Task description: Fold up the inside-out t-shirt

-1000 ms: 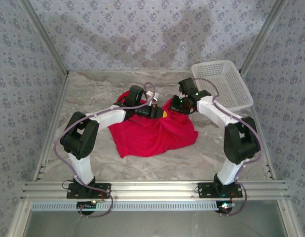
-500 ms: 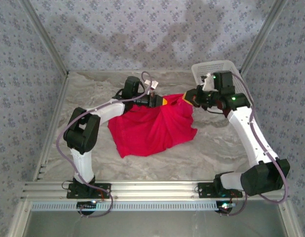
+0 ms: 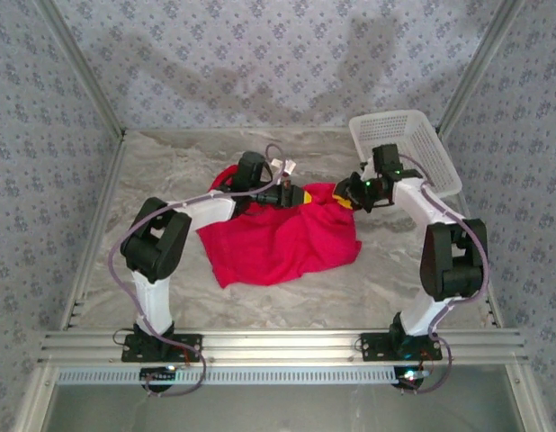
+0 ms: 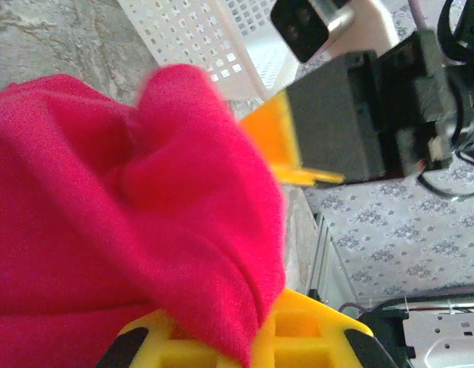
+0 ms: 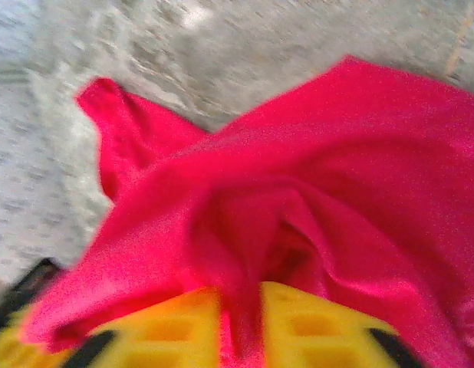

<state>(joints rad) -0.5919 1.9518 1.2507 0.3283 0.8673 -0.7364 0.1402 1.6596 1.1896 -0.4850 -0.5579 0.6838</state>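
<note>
- Left of the white mesh basket point(image 3: 437, 168) and spreading out from under it: marbled grey table point(image 3: 170, 270), closed in by patterned grey walls point(image 3: 260, 54).
- Left of the basket and a little nearer the arm bases: inside-out t-shirt point(image 3: 278, 243), plain bright red, rumpled, with most of it lying flat on the table. Far edge gathered up on the side toward the basket, where both grippers meet it. Seen from the left wrist as a thick rounded fold point(image 4: 106, 192) with the basket's mesh point(image 4: 199, 38) just behind it. Seen from the right wrist as a bunched ridge point(image 5: 337, 192), with one corner trailing onto the bare table.
- At the table's far right corner: the basket itself, sitting tilted.
- Just beside the basket's near left corner: right gripper point(image 3: 344, 195), yellow fingers parted around the red cloth, which runs down the narrow slit between them point(image 5: 237, 322).
- Further left of the basket, facing the right gripper and near it: left gripper point(image 3: 300, 193), clamped on the shirt's raised edge, cloth draped over and between its yellow fingers point(image 4: 237, 337).
- Left of the basket, above the left gripper: small white tab point(image 3: 282, 166) on the arm's cable, too small to read.
</note>
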